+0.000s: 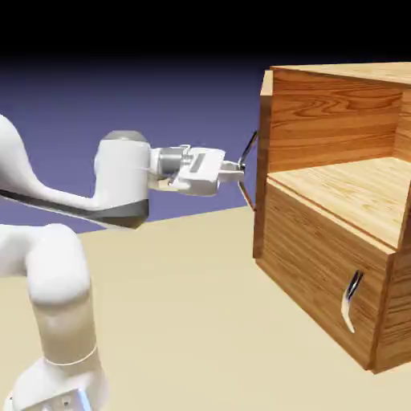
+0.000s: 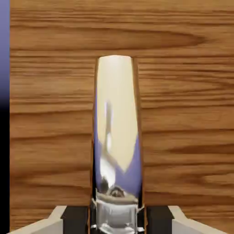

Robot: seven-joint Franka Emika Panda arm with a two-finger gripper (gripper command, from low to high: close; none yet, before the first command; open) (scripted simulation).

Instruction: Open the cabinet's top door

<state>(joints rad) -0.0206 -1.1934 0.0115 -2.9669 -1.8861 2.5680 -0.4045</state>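
The wood-grain cabinet (image 1: 353,201) fills the exterior view's right side. Its top door (image 1: 264,160) is swung out and shows nearly edge-on, so the upper compartment lies bare. My gripper (image 1: 241,167) reaches level from the left and is shut on the top door's curved metal handle (image 1: 248,149). In the hand view the shiny handle (image 2: 116,128) runs upright between my fingertips (image 2: 59,223), with my gripper (image 2: 116,218) shut on its middle. The door's wood (image 2: 183,114) fills the picture behind it.
The lower panel (image 1: 313,273) is closed, and its own curved handle (image 1: 351,299) hangs on its front. The tan tabletop (image 1: 201,321) spreads between the arm's base and the cabinet. The white arm (image 1: 48,241) rises at the left.
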